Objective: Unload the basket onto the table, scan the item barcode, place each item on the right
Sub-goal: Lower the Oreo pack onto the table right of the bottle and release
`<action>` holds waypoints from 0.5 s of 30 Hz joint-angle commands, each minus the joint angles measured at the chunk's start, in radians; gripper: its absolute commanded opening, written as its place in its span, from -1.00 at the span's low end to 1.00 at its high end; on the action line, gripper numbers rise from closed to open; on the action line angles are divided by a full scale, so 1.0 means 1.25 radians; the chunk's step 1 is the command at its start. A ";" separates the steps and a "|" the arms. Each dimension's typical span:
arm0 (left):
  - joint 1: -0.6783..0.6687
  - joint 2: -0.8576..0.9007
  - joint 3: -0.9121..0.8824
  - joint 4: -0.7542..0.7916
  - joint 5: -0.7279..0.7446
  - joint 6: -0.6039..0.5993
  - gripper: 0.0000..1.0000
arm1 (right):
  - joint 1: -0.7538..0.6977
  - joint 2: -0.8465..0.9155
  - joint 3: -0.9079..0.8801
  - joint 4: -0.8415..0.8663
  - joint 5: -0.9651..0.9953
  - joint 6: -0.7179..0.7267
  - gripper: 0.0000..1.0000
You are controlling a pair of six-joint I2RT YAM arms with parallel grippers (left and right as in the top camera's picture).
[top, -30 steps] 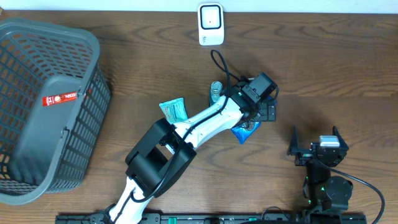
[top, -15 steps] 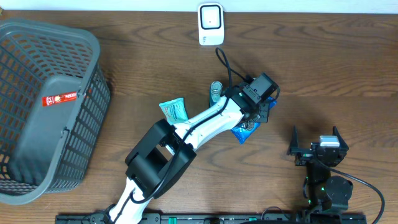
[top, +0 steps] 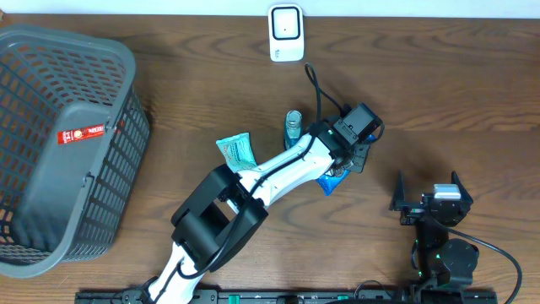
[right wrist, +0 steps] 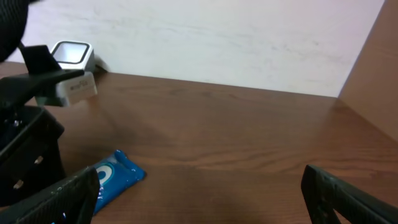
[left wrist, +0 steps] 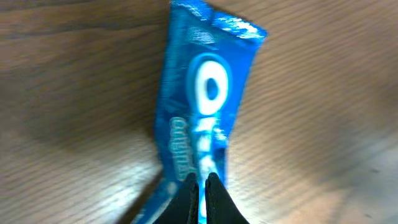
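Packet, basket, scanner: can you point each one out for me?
packet (left wrist: 210,93), left wrist view, on the white oval of its print.
basket (top: 126,160), overhead view, on its right mesh wall.
scanner (top: 286,29), overhead view, on its top face.

Left arm (top: 289,162): white shells, black joints, a black cable (top: 318,87) looping off at twelve o'clock; left gripper (left wrist: 200,178) black-fingered. Right arm (top: 451,255) black, green-lit.

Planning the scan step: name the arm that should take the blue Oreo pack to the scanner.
Left. The left end effector is shut, empty, above the Oreo pack, nearer the barcode scanner; the right end effector stands open, apart from the pack.
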 commanded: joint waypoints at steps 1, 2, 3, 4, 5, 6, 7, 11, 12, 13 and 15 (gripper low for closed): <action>0.003 0.030 -0.009 -0.004 -0.054 0.033 -0.86 | 0.005 -0.005 -0.001 -0.004 0.003 0.009 0.98; 0.003 0.033 -0.009 -0.004 -0.054 0.033 -0.85 | 0.005 -0.005 -0.001 -0.004 0.003 0.009 0.99; 0.003 0.035 -0.009 -0.004 -0.054 0.034 -0.85 | 0.005 -0.005 -0.001 -0.004 0.003 0.009 0.99; 0.003 0.040 -0.009 -0.004 -0.054 0.034 -0.85 | 0.005 -0.005 -0.001 -0.004 0.003 0.009 0.99; 0.003 0.045 -0.009 -0.004 -0.054 0.033 -0.86 | 0.005 -0.005 -0.001 -0.004 0.003 0.009 0.98; 0.003 0.050 -0.009 -0.005 -0.054 0.034 -0.86 | 0.005 -0.005 -0.001 -0.004 0.003 0.009 0.99; 0.003 0.060 -0.009 -0.004 -0.054 0.034 -0.85 | 0.005 -0.005 -0.001 -0.004 0.003 0.009 0.99; 0.003 0.082 -0.009 -0.011 -0.051 0.038 -0.85 | 0.005 -0.005 -0.001 -0.004 0.003 0.009 0.99; 0.003 0.081 -0.009 -0.012 -0.051 0.047 -0.86 | 0.005 -0.005 -0.001 -0.004 0.003 0.009 0.99; 0.003 0.076 -0.006 -0.014 -0.052 0.059 -0.85 | 0.005 -0.005 -0.001 -0.004 0.003 0.009 0.99; 0.003 0.055 0.003 -0.020 -0.053 0.097 -0.86 | 0.005 -0.005 -0.001 -0.004 0.003 0.009 0.99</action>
